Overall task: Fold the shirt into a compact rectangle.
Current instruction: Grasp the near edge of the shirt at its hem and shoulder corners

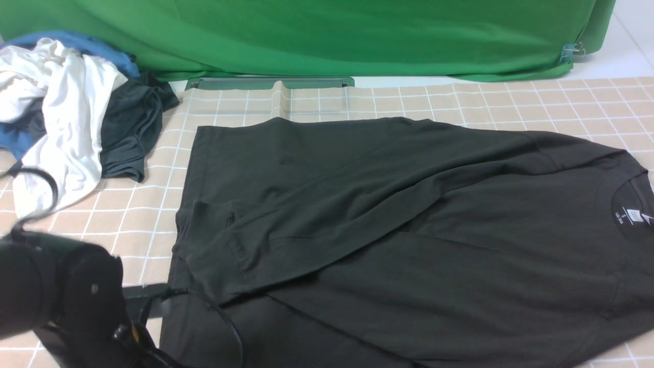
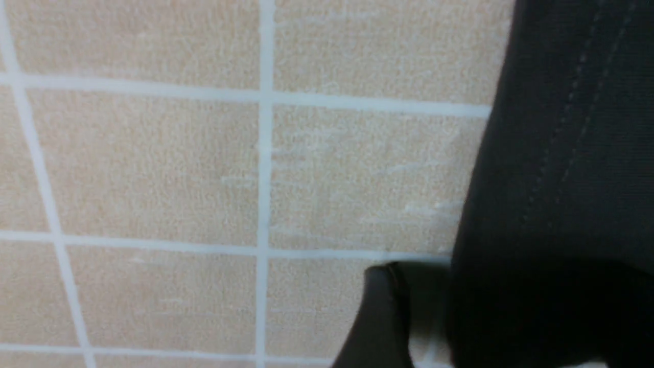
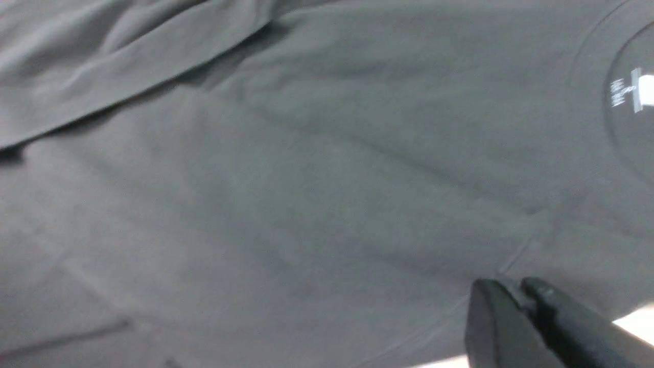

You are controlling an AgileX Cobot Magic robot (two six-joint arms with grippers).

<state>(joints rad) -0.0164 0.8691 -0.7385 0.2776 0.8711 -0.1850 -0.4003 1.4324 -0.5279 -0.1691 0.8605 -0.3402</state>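
Left tool: at the shirt's hem, near corner. In the left wrist view one finger sits on the desk cloth just beside the hem. A darker blob over the fabric could be the second finger, too blurred to confirm. It is wide open and isn't gripping anything.

Right tool: seen only in the right wrist view. The fingers are nearly together with a thin gap and nothing visible between them. It is over the shirt body by a shoulder seam, with the neck label off to one side. Can't tell whether it touches the fabric.

Left arm: low, its blurred black bulk just off the shirt's hem corner, tool pointing in at the hem. A cable loops above it. The right arm is out of the front view.

Shirt: black, lying flat on the checked desk cloth and taking up most of it. Hem is on the left, collar and white neck label at the far right edge. The far side and sleeve are folded over the body in a diagonal flap running from the shoulder down toward the hem's near corner. The cuff lies on top there. The near edge runs out of frame.

Clothes pile: white, blue and dark pieces, just off the shirt's far hem corner. Green backdrop behind the shirt.
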